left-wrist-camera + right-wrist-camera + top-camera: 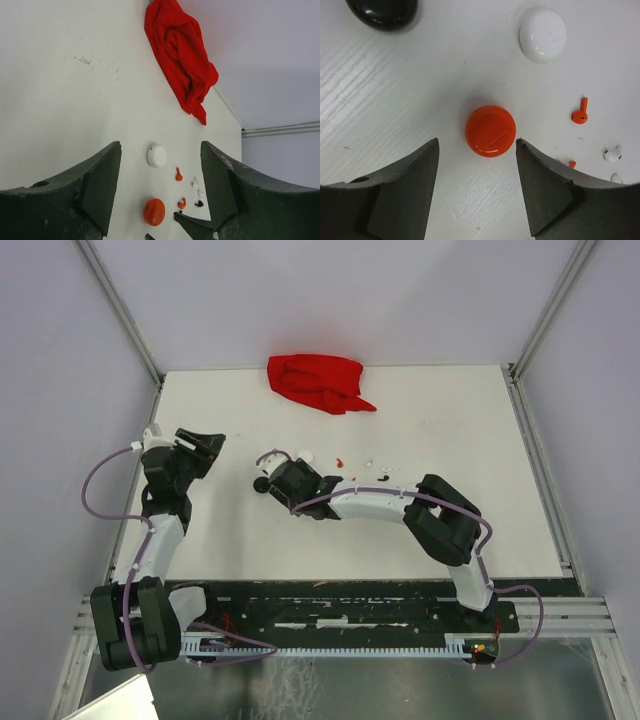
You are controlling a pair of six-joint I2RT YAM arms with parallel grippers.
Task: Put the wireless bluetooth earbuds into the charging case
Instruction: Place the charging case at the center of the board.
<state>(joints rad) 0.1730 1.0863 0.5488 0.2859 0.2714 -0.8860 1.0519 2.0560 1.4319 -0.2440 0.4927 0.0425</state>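
The orange-red charging case (490,130) lies closed on the white table, just beyond my right gripper (477,141), whose jaws stand open on either side of it without touching. Two red earbuds (580,112) (182,203), two white ones (613,153) (200,192) and a black one (199,203) lie scattered to the case's right. My left gripper (161,145) hovers open and empty well to the left, facing the cases. From above, the right gripper (281,472) hides the orange case, and the left gripper (205,446) stands at the table's left.
A closed white case (542,34) and a closed black case (382,11) sit beyond the orange one. A crumpled red cloth (318,382) lies at the far edge. Grey walls with metal rails (120,310) enclose the table.
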